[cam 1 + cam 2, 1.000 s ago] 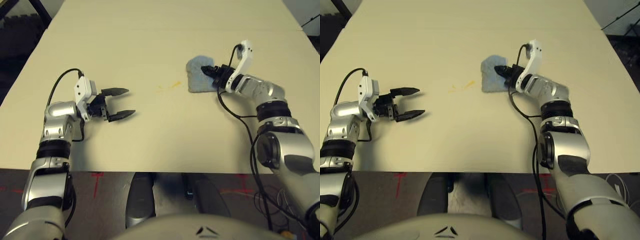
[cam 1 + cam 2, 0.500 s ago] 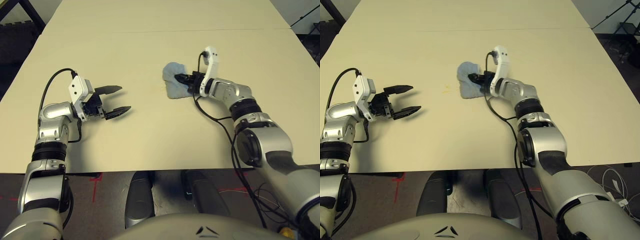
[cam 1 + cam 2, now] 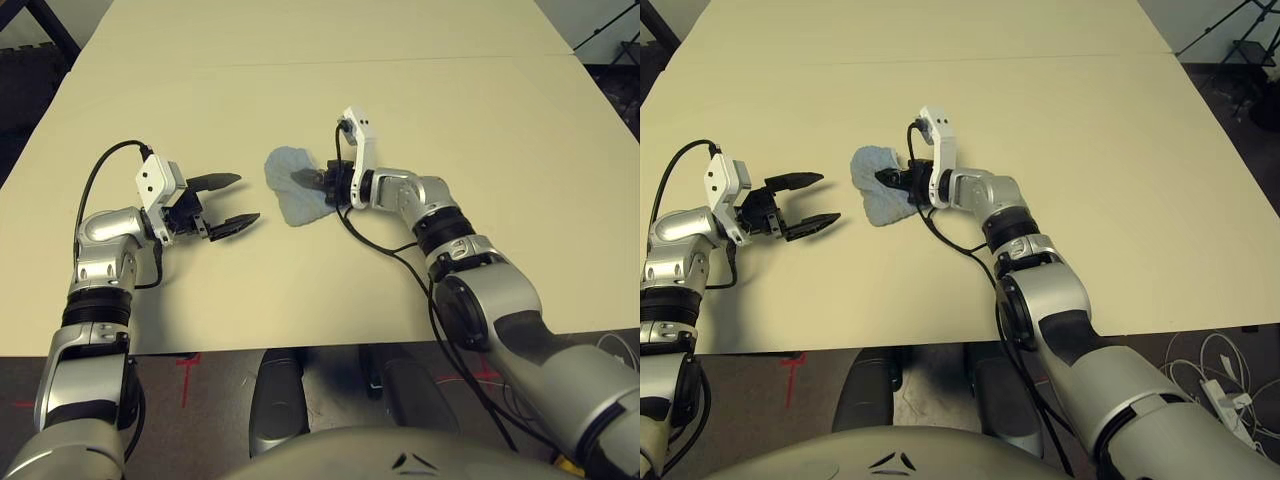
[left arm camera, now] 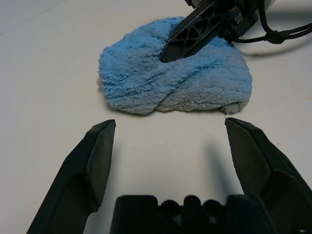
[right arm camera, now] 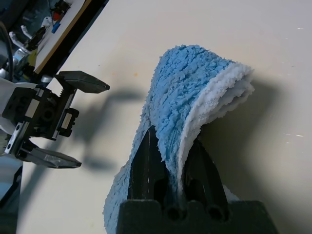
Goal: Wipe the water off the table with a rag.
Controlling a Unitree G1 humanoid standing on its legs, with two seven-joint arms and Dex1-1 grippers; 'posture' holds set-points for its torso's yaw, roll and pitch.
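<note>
The blue-grey rag (image 3: 290, 200) lies bunched on the beige table (image 3: 480, 120), a little left of its middle. My right gripper (image 3: 308, 180) is shut on a fold of the rag (image 5: 195, 92), its fingers (image 5: 147, 161) pinching the cloth from both sides. My left gripper (image 3: 248, 198) stands open just left of the rag (image 4: 146, 83), a short gap away, with nothing between its fingers (image 4: 92, 161). The water is hidden; no smear shows beside the cloth.
A thin seam (image 3: 420, 60) crosses the tabletop far behind the arms. A black cable (image 3: 385, 245) trails on the table from my right wrist. The table's front edge (image 3: 330, 348) runs close below both forearms.
My right gripper has dragged the rag leftward across the table, over the spot where the yellow smears lay. The left arm has stayed put. The camera view has shifted.
</note>
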